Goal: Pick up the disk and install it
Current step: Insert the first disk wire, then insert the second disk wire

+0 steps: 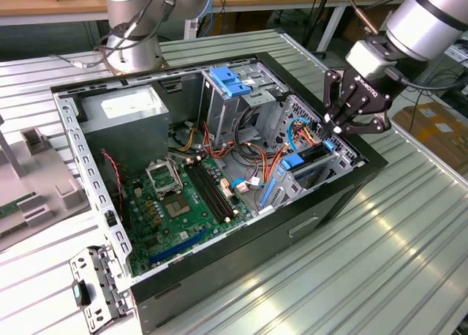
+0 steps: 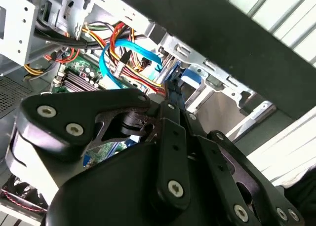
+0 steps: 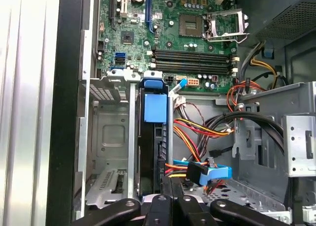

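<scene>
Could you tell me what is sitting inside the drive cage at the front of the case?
The disk stands on edge in the drive cage, blue rail showing, with the gripper at its outer end. An empty slot lies beside it; the disk's label is hidden.

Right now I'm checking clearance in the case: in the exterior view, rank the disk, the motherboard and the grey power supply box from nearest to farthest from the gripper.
1. The disk, just below the gripper, in the drive bay.
2. The motherboard, on the case floor, mid-case.
3. The power supply box, in the far corner toward the exterior view's left.
</scene>
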Controlling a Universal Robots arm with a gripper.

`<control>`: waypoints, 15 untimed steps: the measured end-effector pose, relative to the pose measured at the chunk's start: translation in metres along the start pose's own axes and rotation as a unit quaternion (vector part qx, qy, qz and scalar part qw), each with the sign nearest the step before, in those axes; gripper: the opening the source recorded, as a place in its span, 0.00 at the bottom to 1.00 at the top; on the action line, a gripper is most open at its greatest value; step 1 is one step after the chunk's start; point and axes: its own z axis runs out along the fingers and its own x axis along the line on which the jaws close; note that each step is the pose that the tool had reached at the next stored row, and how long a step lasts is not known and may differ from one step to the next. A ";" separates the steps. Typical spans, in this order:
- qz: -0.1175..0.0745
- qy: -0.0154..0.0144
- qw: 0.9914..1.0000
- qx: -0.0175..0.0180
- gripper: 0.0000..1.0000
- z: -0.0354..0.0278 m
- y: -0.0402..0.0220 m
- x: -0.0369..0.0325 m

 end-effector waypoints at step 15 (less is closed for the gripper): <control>0.000 -0.003 1.000 0.000 0.24 -0.0057 -0.0079 -0.0006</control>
